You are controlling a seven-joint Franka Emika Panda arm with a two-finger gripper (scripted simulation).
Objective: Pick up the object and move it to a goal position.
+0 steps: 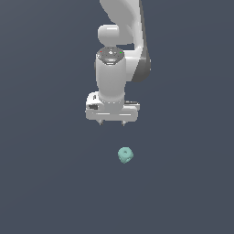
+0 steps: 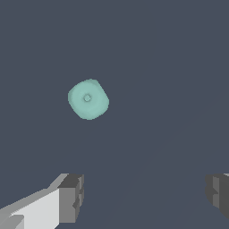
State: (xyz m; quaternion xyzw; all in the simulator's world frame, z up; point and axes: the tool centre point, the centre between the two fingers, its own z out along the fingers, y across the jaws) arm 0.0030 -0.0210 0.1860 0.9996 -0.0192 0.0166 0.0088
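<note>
The object (image 1: 125, 155) is a small teal-green rounded cube with dimples, lying on the dark grey floor. In the exterior view it sits below the white gripper (image 1: 112, 123) and slightly toward that view's right, well apart from it. The gripper points down with its two short fingertips spread wide and nothing between them. In the wrist view the object (image 2: 88, 99) shows one dimple on its upper face. It lies away from the gap between the two grey finger pads (image 2: 71, 197), which stand far apart around the gripper (image 2: 145, 197).
The white arm (image 1: 123, 41) rises from the gripper to the top edge of the exterior view. Around the object there is only the plain dark grey surface (image 1: 50, 183).
</note>
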